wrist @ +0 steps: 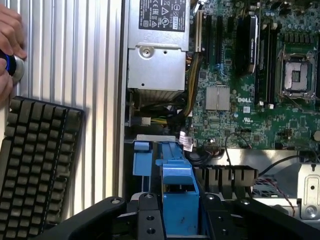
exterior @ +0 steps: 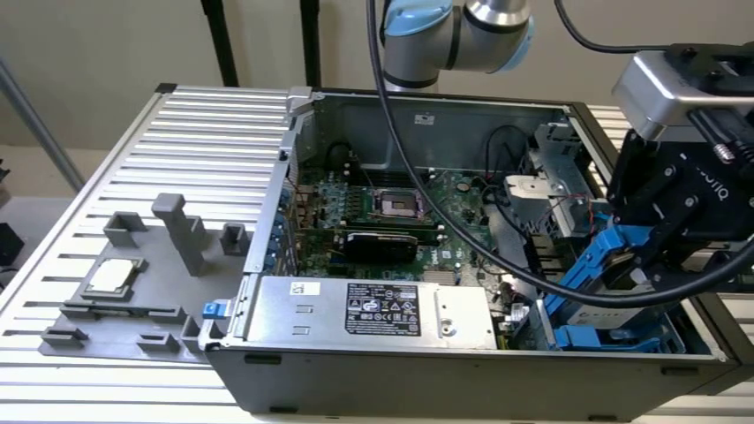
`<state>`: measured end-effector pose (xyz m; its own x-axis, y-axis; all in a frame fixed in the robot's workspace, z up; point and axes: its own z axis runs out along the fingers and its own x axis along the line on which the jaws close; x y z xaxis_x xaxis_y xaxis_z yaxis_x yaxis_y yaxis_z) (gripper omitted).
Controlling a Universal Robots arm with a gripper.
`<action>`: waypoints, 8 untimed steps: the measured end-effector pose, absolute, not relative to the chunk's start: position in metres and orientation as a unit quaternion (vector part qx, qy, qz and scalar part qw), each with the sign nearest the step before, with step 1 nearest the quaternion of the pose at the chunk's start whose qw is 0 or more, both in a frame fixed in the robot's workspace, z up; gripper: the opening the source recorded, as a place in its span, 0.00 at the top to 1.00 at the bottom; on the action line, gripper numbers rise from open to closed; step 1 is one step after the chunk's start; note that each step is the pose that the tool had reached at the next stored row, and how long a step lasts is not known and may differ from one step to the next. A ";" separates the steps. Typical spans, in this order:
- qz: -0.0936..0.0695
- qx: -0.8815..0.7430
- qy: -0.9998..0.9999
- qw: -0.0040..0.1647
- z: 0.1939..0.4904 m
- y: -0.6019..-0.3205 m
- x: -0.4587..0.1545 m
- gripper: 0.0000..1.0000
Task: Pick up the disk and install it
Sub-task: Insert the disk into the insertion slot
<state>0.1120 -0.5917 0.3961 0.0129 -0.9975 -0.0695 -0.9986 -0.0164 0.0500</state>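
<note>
Since the claw hangs over the near corner of the open computer case on the exterior view's right, I start there. It is pinching the disk by its blue carrier. The disk is tilted steeply above the blue rails of the drive bay, and I cannot tell whether it touches them. I think the main risk is a skewed entry. If the carrier meets the rails at this tilt it could wedge, and pushing harder would twist it out of the grip. The arm's black cable hangs in a loop above the case and runs on to the wrist. The big silver power supply sits just beside the bay and leaves little room on that side.

In the wrist view, the blue carrier is clamped between the two black fingers, with a second blue piece just beside it. Loose wires lie near the bay mouth and could get pinched. On the worktop, a person's hand rests on a knob next to a keyboard, well apart from the case.
</note>
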 end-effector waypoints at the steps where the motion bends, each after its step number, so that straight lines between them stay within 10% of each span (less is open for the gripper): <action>1: 0.042 -0.712 0.701 0.007 0.394 -0.592 0.112 0.67; 8: 0.043 -0.714 0.699 0.007 0.381 -0.592 0.112 0.67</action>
